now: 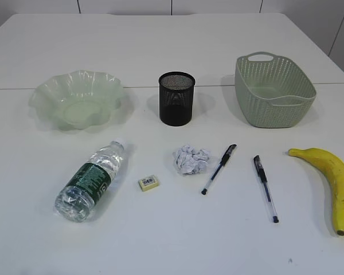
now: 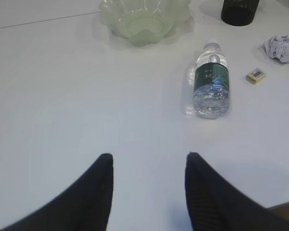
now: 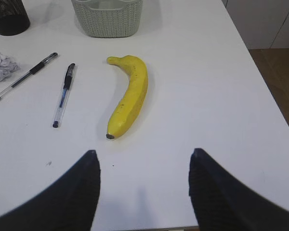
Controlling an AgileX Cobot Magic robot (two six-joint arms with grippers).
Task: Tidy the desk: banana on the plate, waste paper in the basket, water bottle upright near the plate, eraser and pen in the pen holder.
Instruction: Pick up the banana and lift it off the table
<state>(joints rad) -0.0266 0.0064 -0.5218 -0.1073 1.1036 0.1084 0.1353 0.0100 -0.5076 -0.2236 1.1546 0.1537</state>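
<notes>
Both grippers were empty and well apart from every item. Left gripper point(image 2: 147, 166) hung over bare table point(image 1: 172, 246), its two dark fingers point(image 2: 98, 192) spread with only tabletop between them. Right gripper point(image 3: 142, 166) was likewise spread wide over bare tabletop, nothing between its jaws; the banana's blossom end lay just ahead of it, not touching.

Layout, exterior view:
- Plate point(image 1: 77, 98): pale green, wavy-rimmed, back left, empty.
- Pen holder point(image 1: 176, 98): black mesh cup, upright, back centre, between plate and basket.
- Basket point(image 1: 274, 90): sage-green woven plastic with handle, back right, empty as far as visible.
- Water bottle point(image 1: 92, 180): clear, green label, lying on its side front left, cap end toward the plate, well apart from it.
- Eraser point(image 1: 148, 183): small, cream-coloured, flat on the table just right of the bottle.
- Waste paper point(image 1: 190, 159): crumpled white ball, centre, in front of the pen holder.
- First pen point(image 1: 219, 169): black cap, clear barrel, lying slanted just right of the paper ball, not touching it.
- Second pen point(image 1: 265, 188): dark cap, bluish barrel, lying between the first pen and the banana.
- Banana point(image 1: 334, 184): yellow, curved, far right on the table.
</notes>
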